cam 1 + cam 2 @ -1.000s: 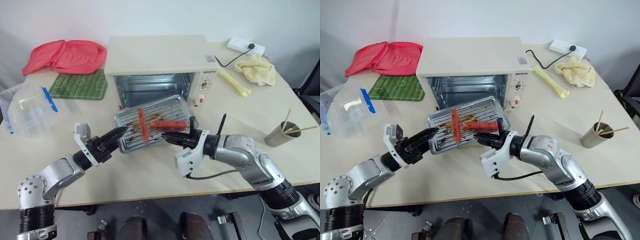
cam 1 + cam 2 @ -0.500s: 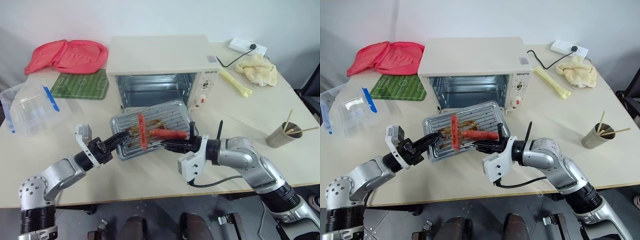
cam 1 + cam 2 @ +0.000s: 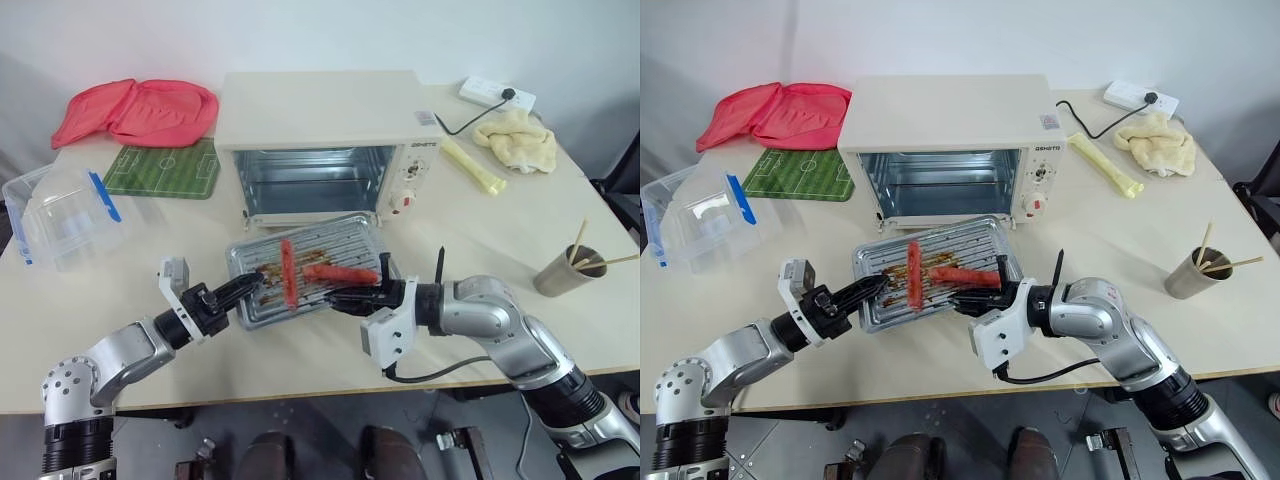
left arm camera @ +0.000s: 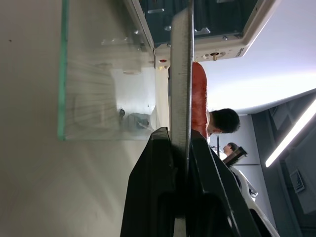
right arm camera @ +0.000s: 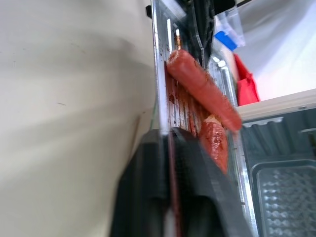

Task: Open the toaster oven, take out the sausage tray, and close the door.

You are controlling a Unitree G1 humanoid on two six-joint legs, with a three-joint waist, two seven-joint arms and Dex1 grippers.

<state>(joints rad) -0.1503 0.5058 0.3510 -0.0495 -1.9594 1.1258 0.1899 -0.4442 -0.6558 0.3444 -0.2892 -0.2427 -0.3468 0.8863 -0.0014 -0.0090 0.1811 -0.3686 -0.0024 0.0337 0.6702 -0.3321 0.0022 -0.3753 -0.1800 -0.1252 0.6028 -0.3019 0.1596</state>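
Note:
The cream toaster oven stands at the back of the table, its glass door folded down flat in front of it. Just above the door, low over the table, is the silver sausage tray with two red sausages. My left gripper is shut on the tray's left rim; in the left wrist view its fingers clamp the thin metal edge. My right gripper is shut on the near rim, with its fingers on either side of the edge.
A clear plastic box with blue clips sits at the left, with a green football mat and a red bag behind it. At the right are a yellow cloth, a power strip and a metal cup with sticks.
The tray has come down and toward me and lies flatter. My left gripper, open beside the left rim a second ago, has shut on it. Both arms sank slightly.

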